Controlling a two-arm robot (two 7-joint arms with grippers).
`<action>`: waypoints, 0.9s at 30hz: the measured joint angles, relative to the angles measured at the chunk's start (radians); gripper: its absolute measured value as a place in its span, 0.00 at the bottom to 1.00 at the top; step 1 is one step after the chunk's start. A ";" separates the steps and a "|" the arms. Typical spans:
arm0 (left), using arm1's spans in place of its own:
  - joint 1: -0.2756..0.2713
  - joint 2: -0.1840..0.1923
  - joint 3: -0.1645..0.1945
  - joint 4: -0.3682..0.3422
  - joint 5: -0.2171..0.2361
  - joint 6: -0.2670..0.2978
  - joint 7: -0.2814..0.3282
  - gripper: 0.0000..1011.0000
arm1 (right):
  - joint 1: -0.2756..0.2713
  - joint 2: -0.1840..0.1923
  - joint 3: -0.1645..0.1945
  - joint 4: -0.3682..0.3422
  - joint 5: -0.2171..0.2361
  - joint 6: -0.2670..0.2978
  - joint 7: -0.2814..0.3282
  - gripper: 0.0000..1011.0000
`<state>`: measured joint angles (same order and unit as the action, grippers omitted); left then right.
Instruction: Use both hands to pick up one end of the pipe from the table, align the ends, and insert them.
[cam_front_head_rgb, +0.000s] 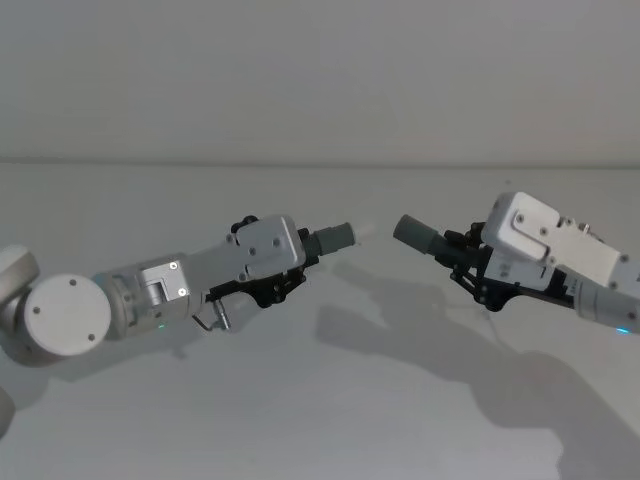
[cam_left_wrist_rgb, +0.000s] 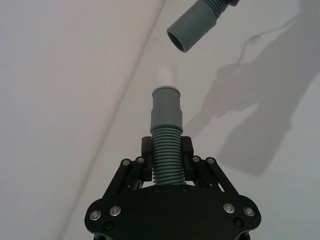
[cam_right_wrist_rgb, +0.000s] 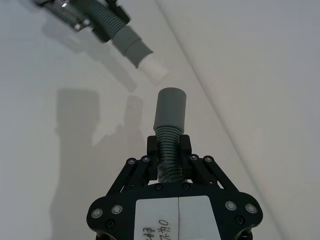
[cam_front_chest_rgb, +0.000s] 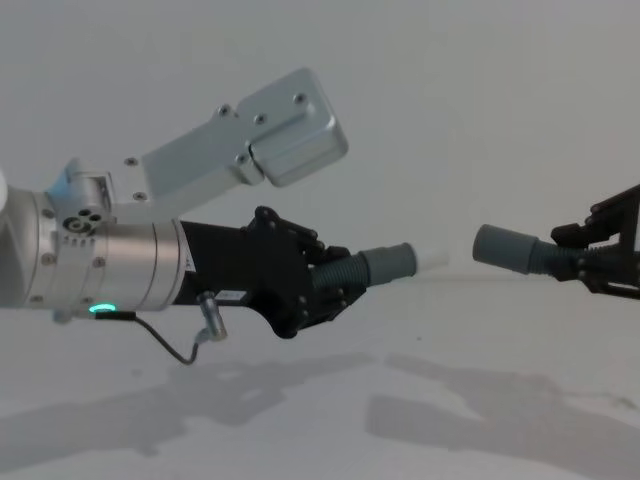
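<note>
Both grippers hold pipe pieces in the air above the white table (cam_front_head_rgb: 330, 420), facing each other. My left gripper (cam_front_head_rgb: 300, 265) (cam_front_chest_rgb: 340, 272) (cam_left_wrist_rgb: 166, 152) is shut on the ribbed body of one piece. That piece's grey cuff (cam_left_wrist_rgb: 166, 107) ends in a narrower white tip (cam_left_wrist_rgb: 166, 75) (cam_front_chest_rgb: 432, 260). My right gripper (cam_front_head_rgb: 462, 258) (cam_right_wrist_rgb: 168, 150) (cam_front_chest_rgb: 572, 258) is shut on the other ribbed piece, whose open grey cuff (cam_right_wrist_rgb: 171, 107) (cam_front_head_rgb: 415, 232) points at the white tip. A short gap separates the two ends. In the left wrist view the open cuff (cam_left_wrist_rgb: 192, 30) sits off to one side and tilted.
The table's far edge meets a plain wall (cam_front_head_rgb: 320, 80) behind the grippers. Arm shadows (cam_front_head_rgb: 420, 340) lie on the white surface below the right arm. A thin cable loop (cam_front_chest_rgb: 200, 340) hangs under the left wrist.
</note>
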<state>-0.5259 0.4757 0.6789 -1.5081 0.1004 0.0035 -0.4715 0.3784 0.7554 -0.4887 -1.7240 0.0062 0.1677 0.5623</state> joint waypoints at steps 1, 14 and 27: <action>-0.005 0.003 0.003 0.003 0.008 -0.012 -0.002 0.33 | 0.004 0.005 -0.002 0.001 -0.006 -0.008 0.006 0.24; -0.097 0.042 0.061 0.071 0.175 -0.255 -0.015 0.33 | 0.056 0.061 -0.027 0.032 -0.072 -0.150 0.089 0.24; -0.176 0.062 0.103 0.132 0.327 -0.448 0.008 0.33 | 0.075 0.078 -0.031 0.040 -0.095 -0.230 0.126 0.24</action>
<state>-0.7022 0.5381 0.7818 -1.3762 0.4277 -0.4442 -0.4639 0.4536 0.8332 -0.5197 -1.6845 -0.0884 -0.0626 0.6885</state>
